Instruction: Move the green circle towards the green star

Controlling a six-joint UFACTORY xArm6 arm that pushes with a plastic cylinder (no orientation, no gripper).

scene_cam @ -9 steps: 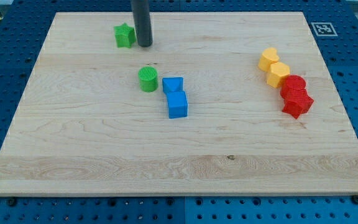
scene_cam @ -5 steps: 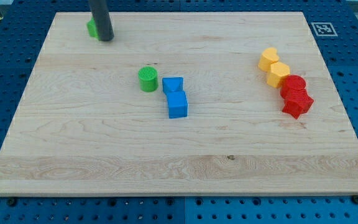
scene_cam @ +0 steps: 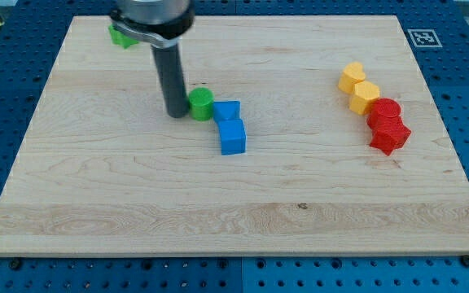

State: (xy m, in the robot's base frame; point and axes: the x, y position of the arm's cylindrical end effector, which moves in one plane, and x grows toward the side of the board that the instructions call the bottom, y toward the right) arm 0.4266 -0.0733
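The green circle [scene_cam: 201, 103] sits near the board's middle, touching the blue triangle [scene_cam: 227, 111] on its right. My tip [scene_cam: 174, 113] stands on the board right at the circle's left side, touching it or nearly so. The green star [scene_cam: 121, 35] lies near the view's top left corner of the board, partly hidden behind the arm's upper part.
A blue cube [scene_cam: 233, 137] sits just below the blue triangle. At the view's right, two yellow blocks [scene_cam: 358, 87] and two red blocks [scene_cam: 387, 124] form a slanted row. The wooden board [scene_cam: 234, 220] lies on a blue perforated table.
My tip pushed the green star up and left toward the board's corner, then came down and right to the green circle's left side. The circle has shifted slightly right against the blue triangle.
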